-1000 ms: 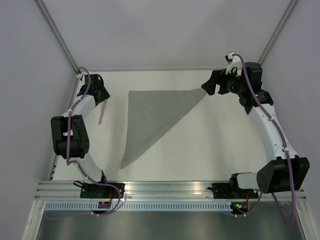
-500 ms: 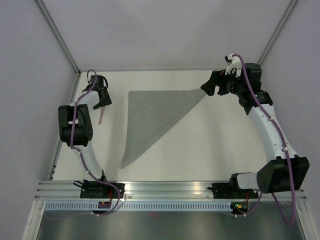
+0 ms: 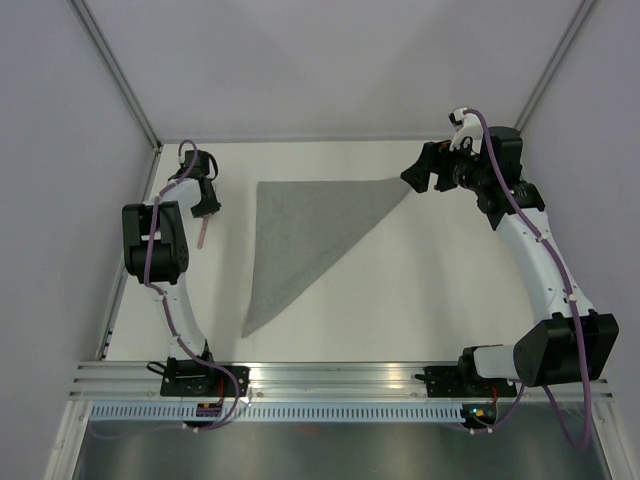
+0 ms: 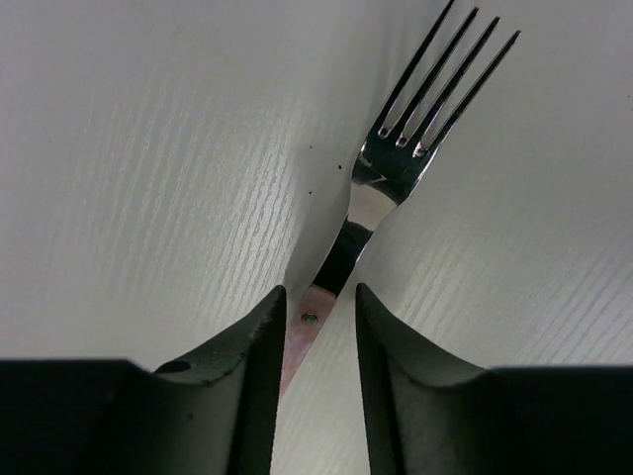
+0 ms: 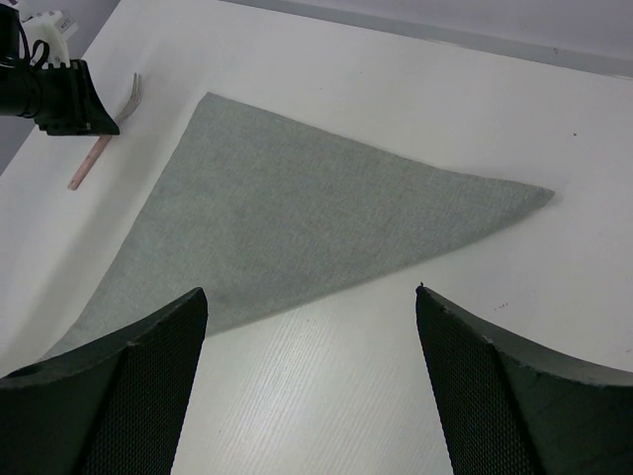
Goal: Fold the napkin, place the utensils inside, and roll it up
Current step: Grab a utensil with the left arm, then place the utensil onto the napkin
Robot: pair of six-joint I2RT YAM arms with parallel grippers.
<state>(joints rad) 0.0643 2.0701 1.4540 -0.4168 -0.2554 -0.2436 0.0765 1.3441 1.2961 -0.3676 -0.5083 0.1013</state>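
Observation:
The grey napkin lies flat on the white table, folded into a triangle, and also shows in the right wrist view. A fork with a pink handle lies left of the napkin, tines toward the far side. My left gripper is low over it; its jaws stand narrowly apart astride the handle, with a gap on each side. My right gripper is wide open and empty, hovering by the napkin's far right corner.
The fork and my left gripper also show in the right wrist view's upper left. Grey enclosure walls stand close behind and beside both arms. An aluminium rail runs along the near edge.
My left arm has swung in and its gripper has moved down over the fork's handle. The right arm and the napkin have not moved.

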